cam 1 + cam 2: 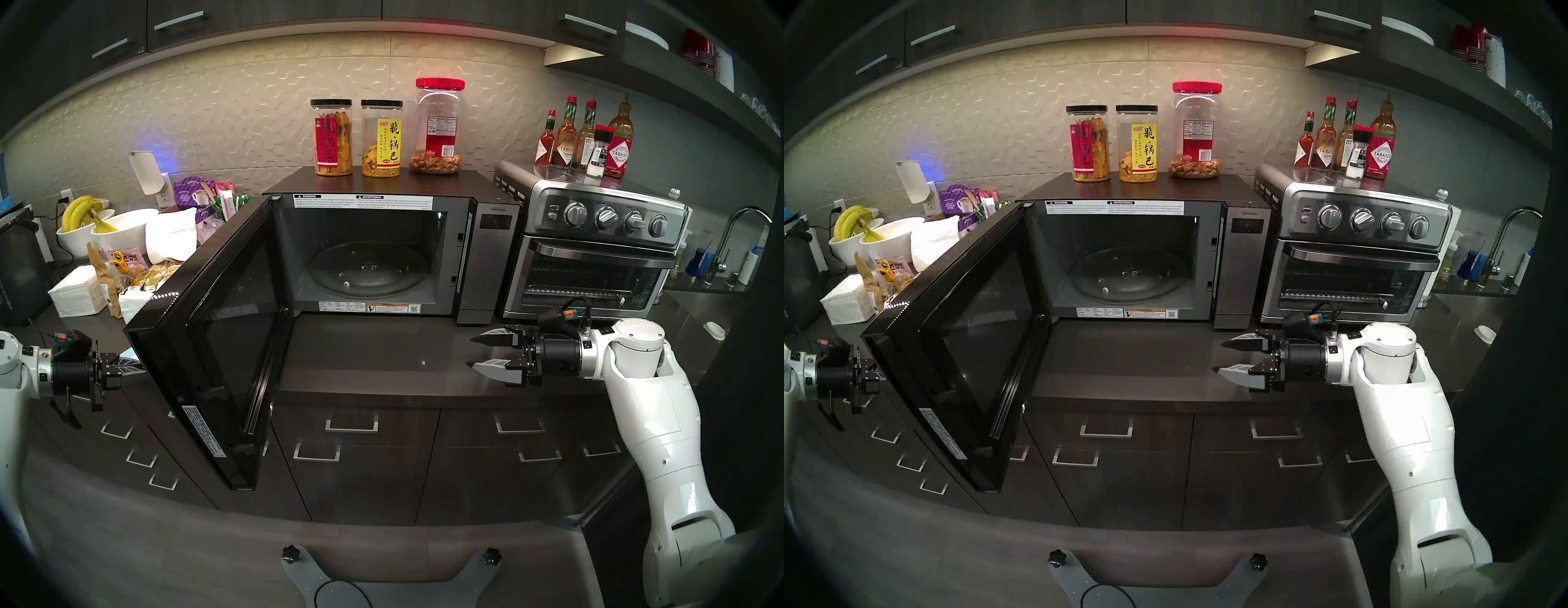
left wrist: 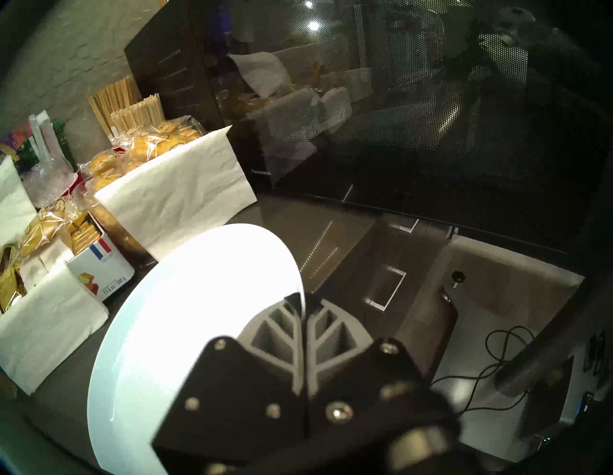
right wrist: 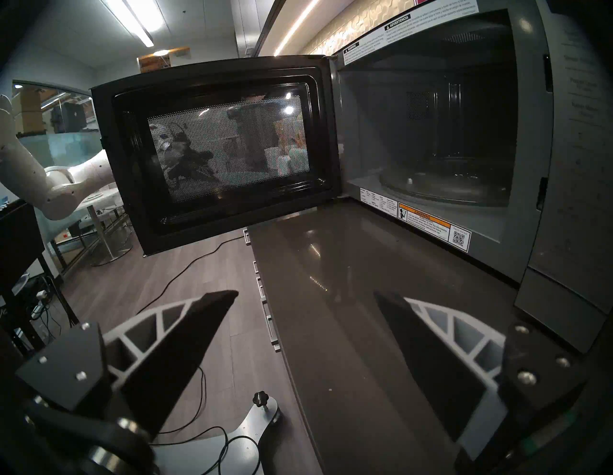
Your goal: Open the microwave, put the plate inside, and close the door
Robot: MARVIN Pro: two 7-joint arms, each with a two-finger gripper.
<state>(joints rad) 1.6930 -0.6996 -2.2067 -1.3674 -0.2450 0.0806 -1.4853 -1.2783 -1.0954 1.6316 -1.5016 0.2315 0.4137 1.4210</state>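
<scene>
**Door open, plate in our left pincer**

Our left pincer [image 2: 300,303] is clenched on the rim of the plate [image 2: 199,298], holding it tilted over the counter's [image 1: 382,352] left end, on the outer side of the door [image 1: 212,339]. The door stands swung wide out past the counter's front edge. The microwave [image 1: 488,237] sits at the back, its cavity bare but for the glass turntable [image 1: 367,271]. Our right pincer [image 1: 477,352] hangs released over the counter's front right.

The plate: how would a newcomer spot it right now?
Find the big black microwave with its black glass door swung open. Behind that door, the left gripper pinches the round pale blue-white plate by its rim. Unlike the white napkins nearby, it is rigid and circular.
</scene>
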